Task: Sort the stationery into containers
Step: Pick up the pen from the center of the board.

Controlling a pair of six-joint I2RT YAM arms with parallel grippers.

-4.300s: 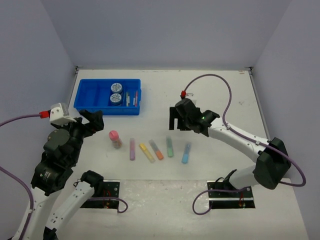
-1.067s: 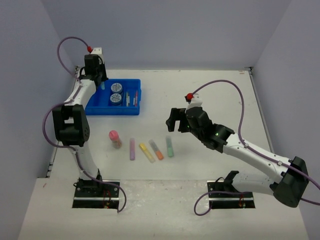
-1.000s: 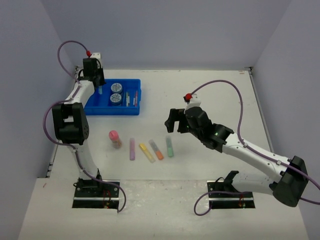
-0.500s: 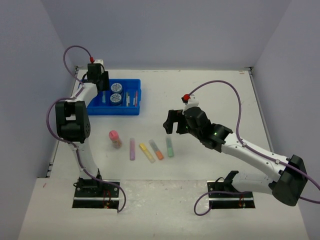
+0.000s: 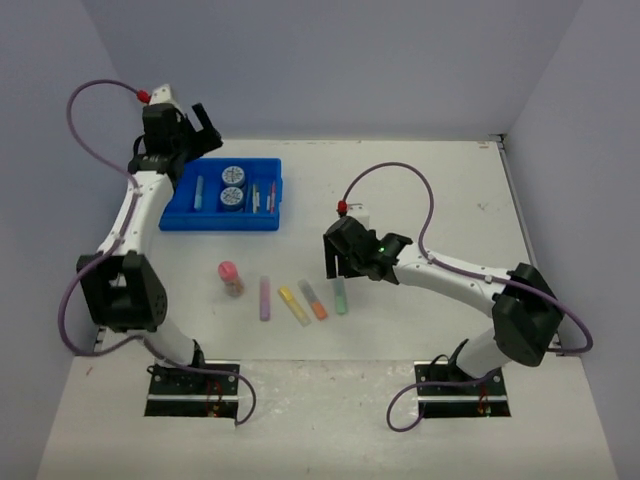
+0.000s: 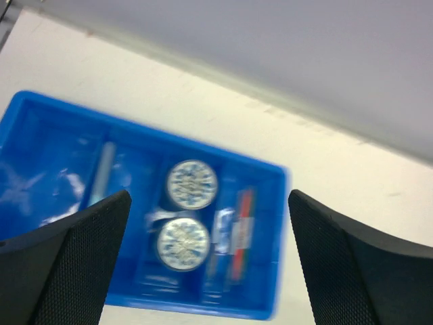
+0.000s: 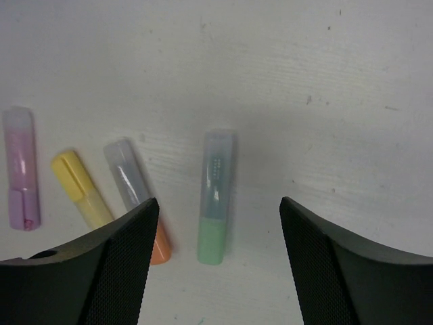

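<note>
- Right wrist view: the right gripper [image 5: 337,266] hangs low over the table [image 7: 325,61] with its jaws apart, and it has hold of nothing.
- The green marker [image 7: 216,196] lies flat between the two jaws. Bare table shows on each side of it, so neither jaw touches it. The jaws stand across its narrow width, which I judge is the proper way to pinch such a stick.
- Just outside the jaw at the left of this view lies the orange marker [image 7: 135,193]. Its orange end is very near that fingertip. Farther out on the same side lie the yellow marker [image 7: 81,189] and then the purple marker [image 7: 21,169].
- I think the orange marker is the risk here: a jaw that comes down a little wide can push it.
- In the top view the pink-capped bottle [image 5: 230,277] stands upright beyond the purple marker, well apart from these jaws.
- The left gripper [image 5: 200,128] is high over the far side of the blue tray [image 6: 40,162]. Its jaws are fully wide and empty.
- The left wrist picture is a little blurred. The tray lies below, between the jaws. A blue marker [image 6: 103,172] rests in a compartment near the left-of-view jaw. The two round tubs [image 6: 192,184] sit midway, and the pens [image 6: 240,227] lie toward the other jaw.
- Four markers and the bottle are not yet in the tray.
</note>
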